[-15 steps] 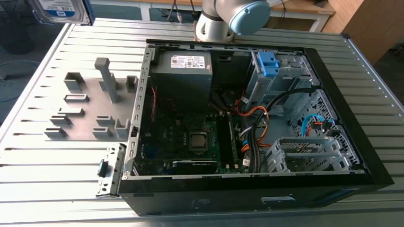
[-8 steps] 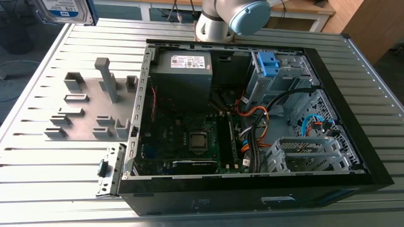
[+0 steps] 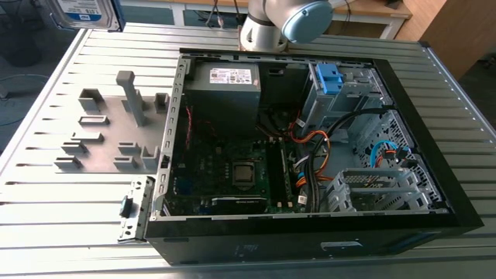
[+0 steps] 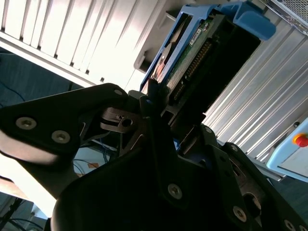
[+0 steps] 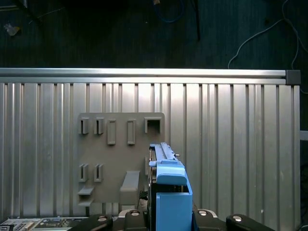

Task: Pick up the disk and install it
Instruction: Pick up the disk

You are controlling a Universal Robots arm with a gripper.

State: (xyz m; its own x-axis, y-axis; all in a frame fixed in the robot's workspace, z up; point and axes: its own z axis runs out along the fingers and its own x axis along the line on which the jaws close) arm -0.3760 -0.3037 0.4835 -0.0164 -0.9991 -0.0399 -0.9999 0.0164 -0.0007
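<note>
The disk (image 3: 83, 13), silver with a white-and-blue label, hangs in the air above the table's far corner at the exterior view's upper left. In the second wrist view my gripper (image 4: 162, 103) is shut on the disk (image 4: 192, 50), whose blue bracket and green circuit-board edge stick out beyond the dark fingers (image 4: 149, 98). The first wrist view shows the disk (image 5: 169, 192) edge-on between the gripper's (image 5: 169, 217) two sides, high above the grey fixture plate (image 5: 115, 154).
An open black computer case (image 3: 438, 180) lies on the ribbed metal table (image 3: 69, 203), with a grey power supply box (image 3: 225, 87), a motherboard, cables and a drive cage with a light-blue clip (image 3: 329, 78). The grey fixture plate (image 3: 108, 142) lies beside the case, at the exterior view's left. The arm's base (image 3: 268, 29) stands behind the case.
</note>
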